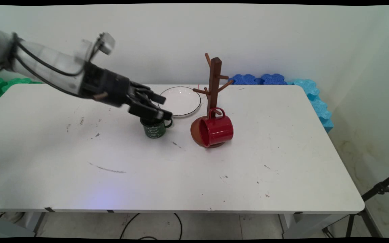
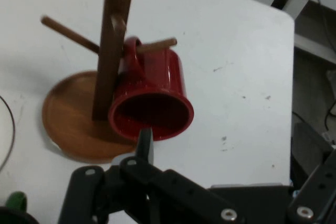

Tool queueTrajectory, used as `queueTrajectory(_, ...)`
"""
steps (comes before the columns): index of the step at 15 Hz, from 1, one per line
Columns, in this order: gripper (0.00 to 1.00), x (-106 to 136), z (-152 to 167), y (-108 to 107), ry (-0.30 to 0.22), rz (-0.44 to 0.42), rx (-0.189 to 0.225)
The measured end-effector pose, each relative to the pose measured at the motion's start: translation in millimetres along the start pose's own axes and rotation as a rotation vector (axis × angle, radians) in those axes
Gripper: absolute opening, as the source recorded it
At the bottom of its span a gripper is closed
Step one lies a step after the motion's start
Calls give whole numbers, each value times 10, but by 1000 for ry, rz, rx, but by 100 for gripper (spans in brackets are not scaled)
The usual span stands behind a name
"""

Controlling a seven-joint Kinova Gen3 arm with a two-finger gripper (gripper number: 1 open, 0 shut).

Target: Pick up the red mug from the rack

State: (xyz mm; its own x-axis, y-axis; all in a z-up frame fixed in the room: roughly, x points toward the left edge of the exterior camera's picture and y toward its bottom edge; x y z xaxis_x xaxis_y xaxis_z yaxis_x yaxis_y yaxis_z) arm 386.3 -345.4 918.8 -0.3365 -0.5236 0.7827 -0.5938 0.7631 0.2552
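Note:
My gripper (image 1: pixel 163 107) hovers open just over the rim of a small green mug (image 1: pixel 155 129) that stands upright on the white table (image 1: pixel 214 175). Its lower finger is at the mug's top; I cannot tell whether they touch. In the hand view the green mug (image 2: pixel 17 201) shows only at the bottom left corner, outside the fingers (image 2: pixel 144 140). To the right stands a wooden mug tree (image 1: pixel 214 77). A red mug (image 1: pixel 214 131) hangs by its handle from a low peg, its mouth tilted toward the gripper. The hand view faces the red mug (image 2: pixel 157 98) and the tree (image 2: pixel 113 45).
A white plate (image 1: pixel 181 101) with a dark rim lies behind the green mug, left of the tree. Blue foam pieces (image 1: pixel 258 79) lie along the back right edge and green foam (image 1: pixel 2 84) at the back left. A black tripod (image 1: pixel 377 192) stands off the table's right end.

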Motion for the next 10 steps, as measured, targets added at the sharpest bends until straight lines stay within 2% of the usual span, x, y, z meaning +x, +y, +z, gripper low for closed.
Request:
queueTrajectory(4,100,-155,364,115,-8,-37,44)
queueTrajectory(10,100,-421,783,236,30,-101,97)
